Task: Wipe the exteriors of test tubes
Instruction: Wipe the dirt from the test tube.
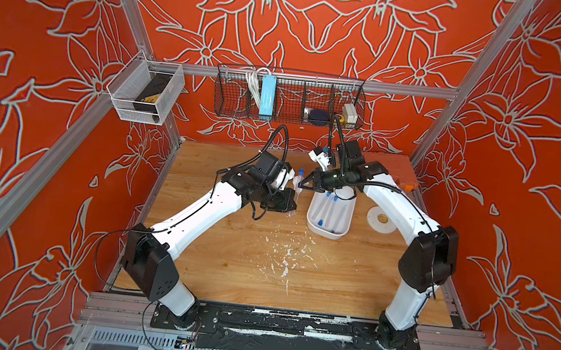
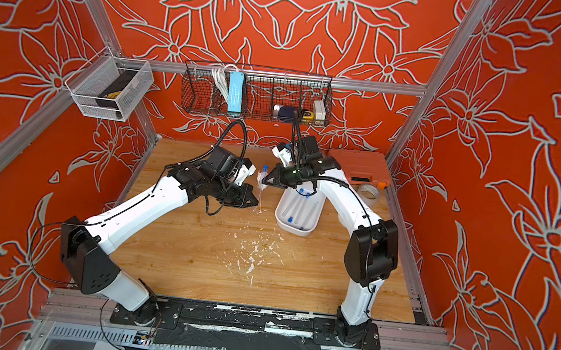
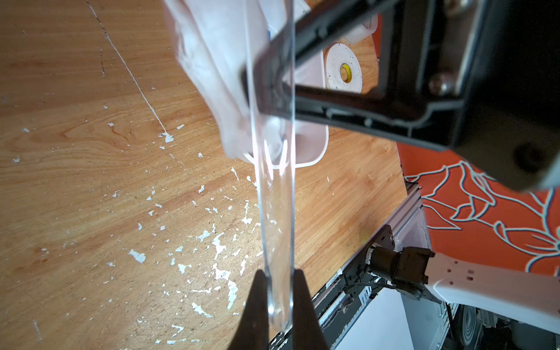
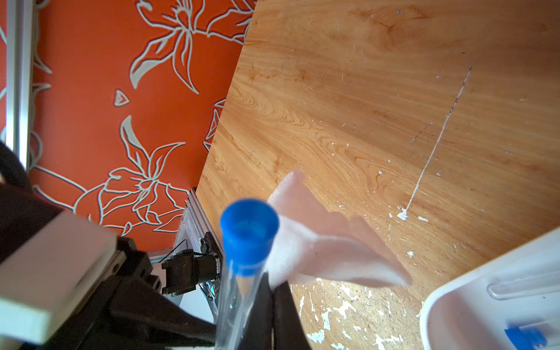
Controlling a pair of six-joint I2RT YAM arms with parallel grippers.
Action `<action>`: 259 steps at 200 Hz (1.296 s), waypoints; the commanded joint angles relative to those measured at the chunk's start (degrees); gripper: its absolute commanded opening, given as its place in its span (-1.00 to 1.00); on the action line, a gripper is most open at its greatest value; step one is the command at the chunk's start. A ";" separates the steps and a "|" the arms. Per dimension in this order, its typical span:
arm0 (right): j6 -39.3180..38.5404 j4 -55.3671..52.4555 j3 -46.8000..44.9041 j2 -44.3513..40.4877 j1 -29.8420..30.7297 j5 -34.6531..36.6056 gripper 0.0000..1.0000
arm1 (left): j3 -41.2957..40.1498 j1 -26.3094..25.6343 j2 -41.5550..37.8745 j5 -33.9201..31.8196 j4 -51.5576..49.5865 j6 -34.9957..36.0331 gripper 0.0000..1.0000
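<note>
The left end effector is clenched on the rounded bottom end of one clear tube, its two dark fingers pressing the tube from either side. In both top views the tube is held above the bench, near mid-bench and just beside the tray, with its blue cap at the end away from the left end effector. The right end effector meets it from the opposite side, clamped on a white tissue that fans out past the fingers and lies against the tube's upper part just below the cap. Whether those jaws also enclose the tube itself I cannot tell. In the left wrist view the tissue hangs beside the tube, touching it. The other tubes lie loose in the white tray, blue caps pointing both ways; I cannot count them with certainty. A tape roll lies flat on the bench just beside the tray, partly under the right arm, and an orange case sits at the back corner on the right. White flecks and scratches mark the bench surface in front of the tray.
</note>
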 commanded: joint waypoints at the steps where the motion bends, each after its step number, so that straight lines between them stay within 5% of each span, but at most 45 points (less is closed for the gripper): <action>1: 1.34 4.38 -3.39 -4.02 1.01 -1.79 -1.00 | 2.54 0.76 1.10 0.63 0.95 -0.22 -1.00; 91: 3.64 9.51 -10.69 -8.42 2.30 -3.31 -1.00 | 3.17 1.10 1.47 1.50 0.70 -0.17 -1.00; 259: 7.65 13.31 2.87 0.61 -2.15 -6.21 -1.00 | -4.24 1.10 -5.37 2.91 0.85 -1.86 -0.99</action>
